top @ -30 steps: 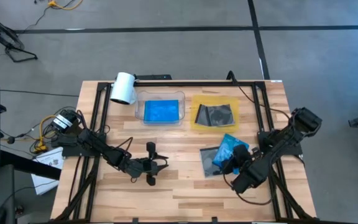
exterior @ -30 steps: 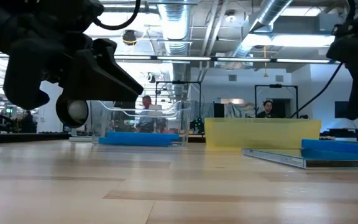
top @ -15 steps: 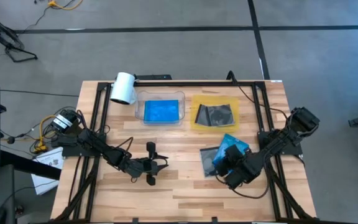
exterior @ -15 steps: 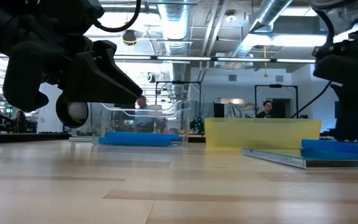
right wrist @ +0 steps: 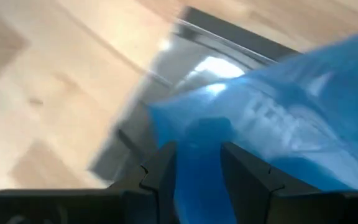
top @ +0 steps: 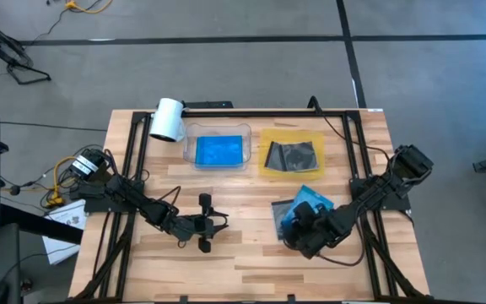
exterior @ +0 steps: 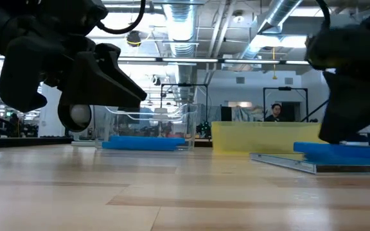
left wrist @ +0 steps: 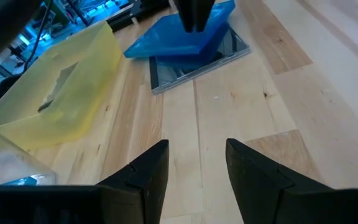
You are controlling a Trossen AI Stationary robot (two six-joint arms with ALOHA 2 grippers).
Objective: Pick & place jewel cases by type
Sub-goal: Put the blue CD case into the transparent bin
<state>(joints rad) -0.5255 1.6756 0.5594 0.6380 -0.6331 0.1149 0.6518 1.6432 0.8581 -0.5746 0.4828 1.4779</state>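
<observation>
Left arm lies low over the table's front-left area. Left gripper [top: 213, 230] points toward 3 o'clock, fingers [left wrist: 145, 177] spread, nothing between them; bare wood [left wrist: 222, 106] shows in the gap.

White cylinder [top: 167, 119] lies at the back-left corner. Just at 4 o'clock from it, clear tray [top: 190, 152] holds a blue jewel case [top: 219, 150]; how many are stacked there cannot be told. At 3 o'clock of the clear tray, just beside it, yellow tray [top: 266, 138] holds a grey-clear case with dark disc [top: 293, 156].

At 6 o'clock from the yellow tray, on the bare table, a second grey-clear case [top: 280, 208] lies flat with a blue case [top: 314, 198] resting on it, overlapping and turned at an angle. Low view: blue case [exterior: 345, 151] sits on top of the grey one [exterior: 281, 160].

Right arm reaches in from the table's right edge toward 8 o'clock. Right gripper [top: 298, 226] is at the front edge of this pile. Right wrist view: fingers [right wrist: 166, 168] parted, with the blue case's edge [right wrist: 272, 124] between them; whether they touch it cannot be told.
</observation>
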